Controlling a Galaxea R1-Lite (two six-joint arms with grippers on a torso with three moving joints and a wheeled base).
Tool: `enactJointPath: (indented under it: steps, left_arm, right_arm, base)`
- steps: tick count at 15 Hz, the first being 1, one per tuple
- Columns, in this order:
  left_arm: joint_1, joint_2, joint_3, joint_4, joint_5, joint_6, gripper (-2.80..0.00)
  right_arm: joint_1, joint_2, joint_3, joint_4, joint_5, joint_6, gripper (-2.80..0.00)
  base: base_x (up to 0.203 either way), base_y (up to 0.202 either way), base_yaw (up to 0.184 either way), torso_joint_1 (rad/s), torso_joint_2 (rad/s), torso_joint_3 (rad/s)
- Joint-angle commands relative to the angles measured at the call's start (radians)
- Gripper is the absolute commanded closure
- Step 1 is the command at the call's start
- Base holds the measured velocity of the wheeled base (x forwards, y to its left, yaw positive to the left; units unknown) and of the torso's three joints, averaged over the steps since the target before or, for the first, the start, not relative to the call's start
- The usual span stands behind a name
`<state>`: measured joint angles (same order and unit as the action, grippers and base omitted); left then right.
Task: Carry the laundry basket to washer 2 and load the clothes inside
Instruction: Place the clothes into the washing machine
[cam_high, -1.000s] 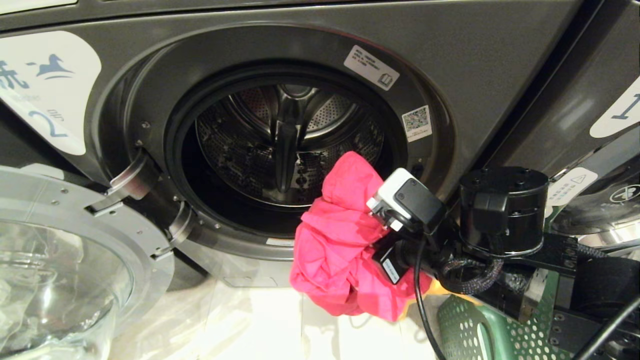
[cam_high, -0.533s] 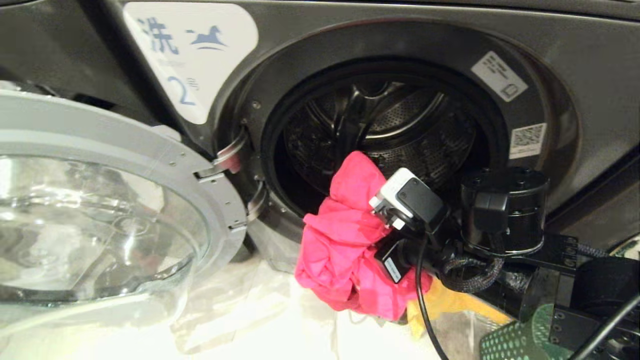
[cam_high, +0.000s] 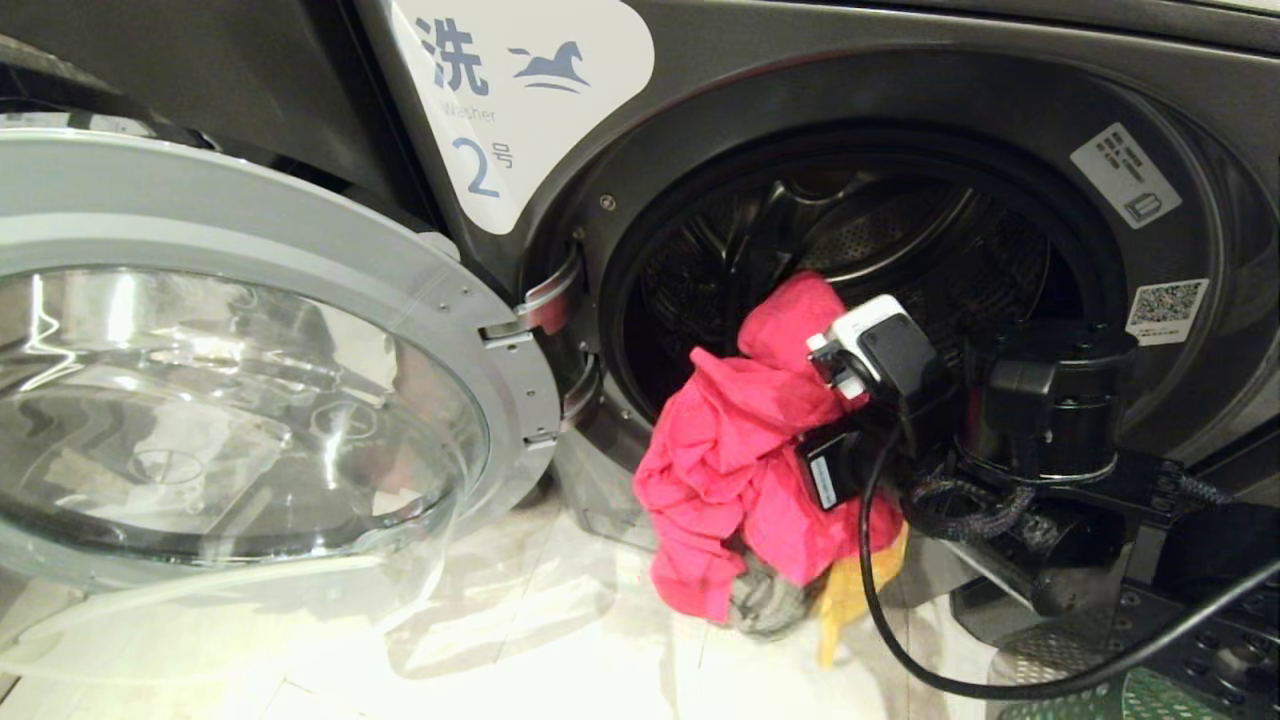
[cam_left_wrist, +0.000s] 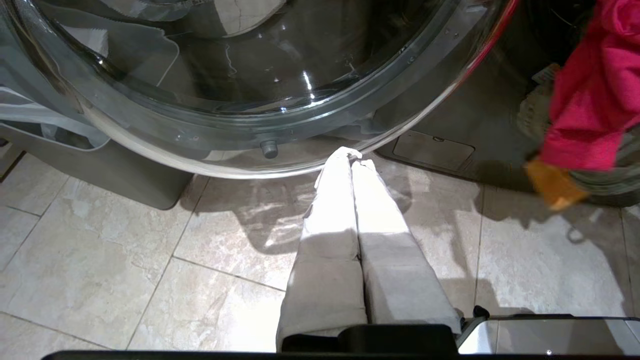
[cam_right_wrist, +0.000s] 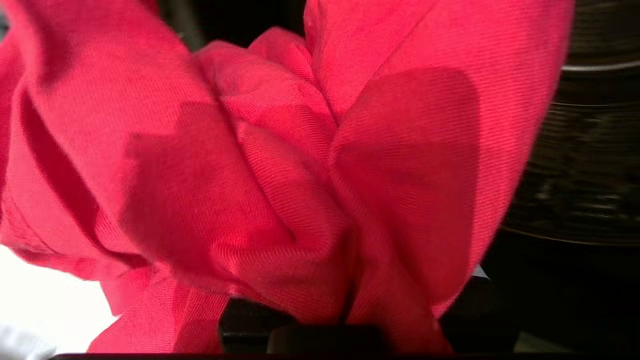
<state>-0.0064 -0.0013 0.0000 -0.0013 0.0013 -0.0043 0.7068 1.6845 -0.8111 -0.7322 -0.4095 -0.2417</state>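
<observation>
Washer 2, dark grey with a horse label, has its round glass door swung open on the left. Its drum is dark inside. My right gripper is buried in the clothes and shut on them. It holds a pink-red garment at the drum's lower lip, with grey-green cloth and yellow-orange cloth hanging beneath. Red fabric fills the right wrist view. A corner of the green laundry basket shows at the bottom right. My left gripper is parked, shut and empty, over the floor below the door.
The open door juts out low over the tiled floor. A grey bin with a white bag stands behind it. A black cable loops under my right arm.
The head camera has swung, so the washer mouth now sits further right and the door fills the left. The held bundle is closer to the drum mouth, and grey cloth now shows under it.
</observation>
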Motion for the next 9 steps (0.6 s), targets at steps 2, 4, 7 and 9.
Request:
enactJointPath:
  steps: [2,4,7,9]
  left_arm:
    - [-0.001,0.001,0.000,0.000,0.000,0.000,0.00]
    - [0.000,0.001,0.000,0.000,0.000,0.000,0.00]
    - [-0.001,0.001,0.000,0.000,0.000,0.000,0.00]
    - [0.000,0.001,0.000,0.000,0.000,0.000,0.00]
  right_arm:
    - [-0.017,0.053,-0.017,-0.045,-0.058,0.001,0.00]
    - [-0.018,0.115,-0.062,-0.105,-0.110,0.009,0.00]
    - [-0.034,0.260,-0.239,-0.188,-0.226,0.022,0.00]
    - [-0.049,0.333,-0.379,-0.191,-0.276,0.035,0.00]
  base:
    - [0.000,0.000,0.000,0.000,0.00,0.000]
    - [0.000,0.000,0.000,0.000,0.00,0.000]
    - [0.000,0.000,0.000,0.000,0.00,0.000]
    - [0.000,0.000,0.000,0.000,0.00,0.000]
